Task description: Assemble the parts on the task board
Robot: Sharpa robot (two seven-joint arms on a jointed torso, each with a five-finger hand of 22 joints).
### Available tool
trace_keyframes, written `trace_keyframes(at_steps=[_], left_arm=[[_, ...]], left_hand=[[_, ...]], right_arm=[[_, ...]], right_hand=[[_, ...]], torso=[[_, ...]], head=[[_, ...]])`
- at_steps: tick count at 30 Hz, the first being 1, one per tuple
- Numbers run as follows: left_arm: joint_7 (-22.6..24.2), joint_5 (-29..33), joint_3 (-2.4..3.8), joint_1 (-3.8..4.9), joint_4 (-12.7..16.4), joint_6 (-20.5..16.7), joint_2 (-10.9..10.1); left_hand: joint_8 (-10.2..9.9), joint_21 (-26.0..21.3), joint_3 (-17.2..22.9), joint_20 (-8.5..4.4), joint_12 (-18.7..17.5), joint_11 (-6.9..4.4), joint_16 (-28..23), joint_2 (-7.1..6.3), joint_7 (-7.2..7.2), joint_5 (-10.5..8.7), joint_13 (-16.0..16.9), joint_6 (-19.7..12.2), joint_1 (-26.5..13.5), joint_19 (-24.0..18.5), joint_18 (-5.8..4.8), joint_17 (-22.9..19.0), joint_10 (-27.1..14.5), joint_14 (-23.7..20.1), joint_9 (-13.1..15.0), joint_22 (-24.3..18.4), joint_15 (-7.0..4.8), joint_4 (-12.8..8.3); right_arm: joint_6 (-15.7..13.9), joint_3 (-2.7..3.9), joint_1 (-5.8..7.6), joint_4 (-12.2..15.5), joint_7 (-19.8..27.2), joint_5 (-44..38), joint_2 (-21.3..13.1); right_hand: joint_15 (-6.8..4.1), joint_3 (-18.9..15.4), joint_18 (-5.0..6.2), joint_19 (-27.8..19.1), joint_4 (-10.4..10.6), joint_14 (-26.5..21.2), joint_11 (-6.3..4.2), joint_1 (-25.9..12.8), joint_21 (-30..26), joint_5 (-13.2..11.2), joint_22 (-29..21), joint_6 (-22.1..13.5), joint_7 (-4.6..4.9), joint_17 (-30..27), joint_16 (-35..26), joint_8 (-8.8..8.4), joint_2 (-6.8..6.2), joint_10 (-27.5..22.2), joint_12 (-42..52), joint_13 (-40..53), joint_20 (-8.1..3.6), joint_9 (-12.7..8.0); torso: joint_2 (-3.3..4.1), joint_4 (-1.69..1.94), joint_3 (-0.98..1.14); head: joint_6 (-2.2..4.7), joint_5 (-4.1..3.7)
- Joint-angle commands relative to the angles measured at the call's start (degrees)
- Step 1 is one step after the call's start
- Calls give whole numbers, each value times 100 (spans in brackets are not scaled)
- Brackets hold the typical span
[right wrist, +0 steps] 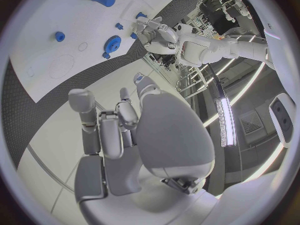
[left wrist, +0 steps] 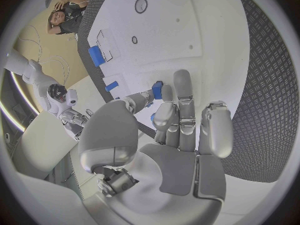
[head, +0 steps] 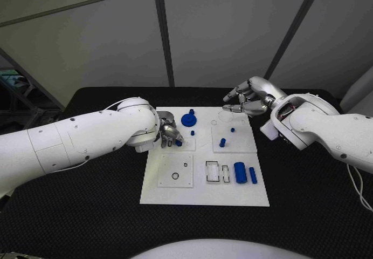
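The white task board lies in the middle of the black table. On it are a blue gear, a blue peg, a thick blue cylinder and a thin pin. My left hand hovers low over the board's left part. In the left wrist view it pinches a small blue part between thumb and a fingertip. My right hand hangs above the board's far edge with its fingers curled in and nothing in them. The right wrist view shows the gear.
Two clear plates lie on the board: one with a black ring at the near left, another at the far right. Empty slots sit beside the cylinder. Black table surrounds the board.
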Motion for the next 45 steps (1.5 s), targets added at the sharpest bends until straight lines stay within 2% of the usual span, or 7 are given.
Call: trace_keyframes(at_steps=[1, 16, 34, 41, 45], left_arm=[[-46, -11, -12, -12, -8, 184, 16], [-72, -11, -12, -11, -38, 278, 24], [-82, -11, -11, -11, -79, 258, 50], [-77, -11, -11, -11, -86, 232, 52], [-71, -11, -11, -11, -72, 206, 40]], left_hand=[[12, 39, -38, -15, 27, -19, -37, 9, -44, 27, 13, 91, -69, 43, 6, 8, 33, 2, -13, 39, -39, -14], [32, 69, -197, -25, 74, -39, -38, 14, -72, 24, 65, 185, -229, 76, -7, 13, 73, 6, -39, 99, -50, 62], [8, 91, -891, -31, 129, -43, -45, 122, -82, 4, 132, 322, -661, 110, -20, 25, 126, 13, -134, 169, -52, 431], [0, 89, -1042, -31, 130, -42, -46, 133, -81, -11, 135, 338, -714, 111, -20, 27, 130, 14, -153, 175, -52, 501], [-5, 83, -1270, -29, 128, -38, -49, 105, -77, -15, 135, 356, -786, 110, -20, 29, 131, 14, -171, 176, -50, 585]], right_arm=[[47, 4, 8, 1, 20, 11, 6], [67, 4, 8, 2, 12, 11, 5], [87, 4, 8, 2, 0, 11, 5], [88, 4, 8, 2, 2, 11, 2], [90, 4, 8, 0, 1, 11, 2]], right_hand=[[-41, -13, 99, -26, 9, 351, -32, -67, -30, 22, -4, 25, -9, 436, -24, 22, -4, 5, -19, -5, 2, -4], [-41, -14, 99, -26, 11, 351, -32, -69, -31, 23, -6, 25, -9, 434, -25, 23, -4, 5, -19, -5, 2, -4], [-43, -24, 100, -26, 26, 351, -34, -89, -41, 25, -15, 28, -11, 431, -29, 31, -5, 7, -17, -5, 0, -5], [-43, -27, 100, -26, 30, 351, -34, -95, -43, 25, -16, 28, -12, 431, -30, 32, -5, 6, -18, -7, 0, -5], [-44, -33, 103, -34, 39, 349, -34, -106, -56, 25, -36, 27, -13, 422, -36, 35, -6, 3, -20, -11, -1, -5]], torso=[[-1, 3, 0], [-1, 1, 1], [-3, 2, 4], [-3, 3, 4], [-3, 3, 3]], head=[[-8, 2], [-21, -3], [-27, -16], [-29, -13], [-25, -8]])
